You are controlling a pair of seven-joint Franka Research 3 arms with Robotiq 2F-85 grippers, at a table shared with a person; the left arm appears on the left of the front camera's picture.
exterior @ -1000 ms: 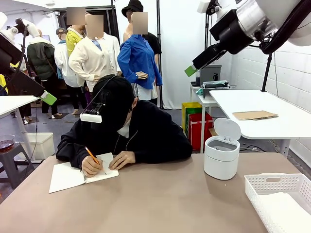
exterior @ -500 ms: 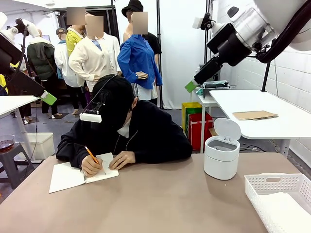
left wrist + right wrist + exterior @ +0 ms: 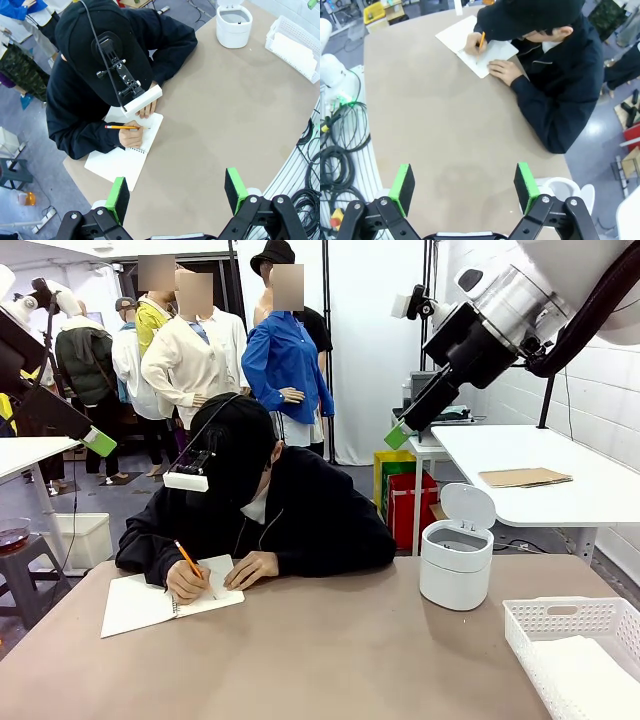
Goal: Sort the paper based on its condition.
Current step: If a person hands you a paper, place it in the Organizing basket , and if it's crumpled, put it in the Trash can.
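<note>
Paper (image 3: 590, 660) in basket (image 3: 540, 625), well below raised right hand (image 3: 400, 433)

Front view. A person in a black hooded top (image 3: 270, 515) bends over an open white spiral notebook (image 3: 160, 602) on the tan surface (image 3: 330, 660), orange pencil (image 3: 189, 560) in hand. A white lidded bin (image 3: 456, 558) stands right of centre; a white plastic lattice basket (image 3: 572, 625) holding white paper (image 3: 592, 668) sits at the right edge.

L gripper (image 3: 175, 192) + R gripper (image 3: 462, 182): raised, jaws wide.
</note>
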